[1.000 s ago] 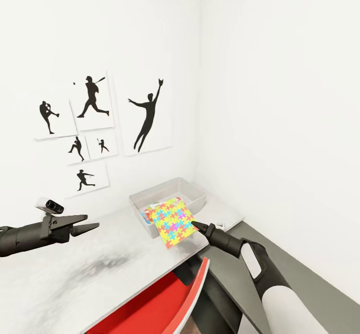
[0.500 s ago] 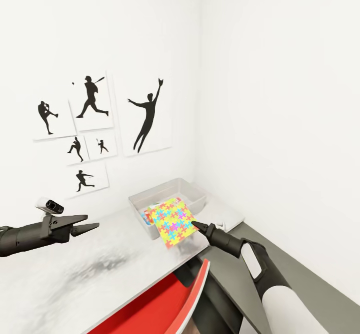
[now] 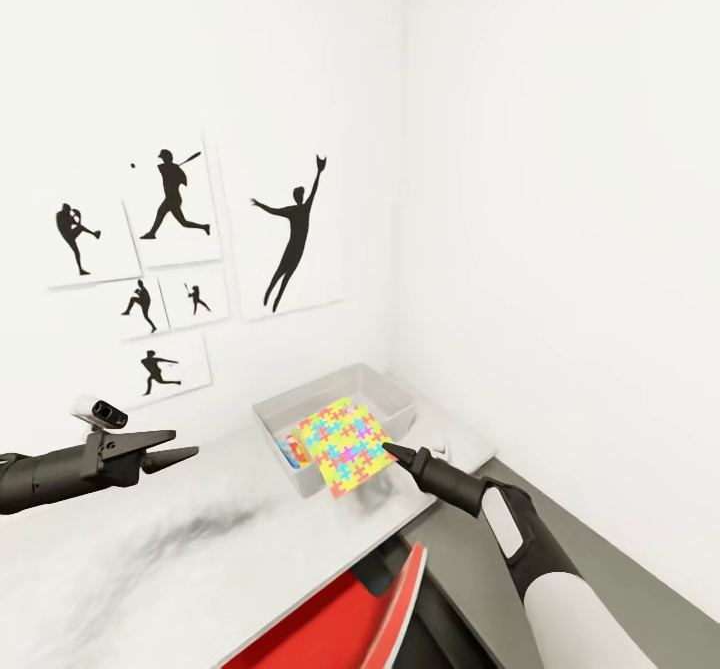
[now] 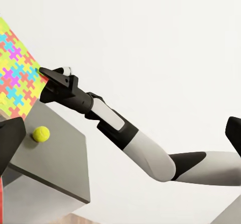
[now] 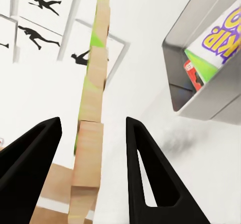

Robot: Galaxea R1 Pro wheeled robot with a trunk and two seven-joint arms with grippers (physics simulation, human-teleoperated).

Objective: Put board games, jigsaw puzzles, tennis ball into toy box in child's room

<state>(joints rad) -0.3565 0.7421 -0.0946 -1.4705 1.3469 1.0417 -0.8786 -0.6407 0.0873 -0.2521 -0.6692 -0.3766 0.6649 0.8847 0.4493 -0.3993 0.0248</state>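
The light-grey toy box stands on the white table in the room's corner. Printed board game boxes lie inside it, and a blue and red edge of the board games peeks out. My right gripper is shut on a jigsaw puzzle, holding it tilted over the box's near wall. In the right wrist view the jigsaw puzzle stands edge-on between the fingers. The tennis ball rests on a grey surface below that gripper. My left gripper hovers open over the table's left part.
Black baseball-player pictures hang on the wall behind the table. A red chair stands at the table's front edge. The lower dark-grey cabinet section runs along the right wall under my right arm.
The whole view has shifted a little, so the camera moved. Both arms keep their pose, and the puzzle stays in my right gripper over the box.
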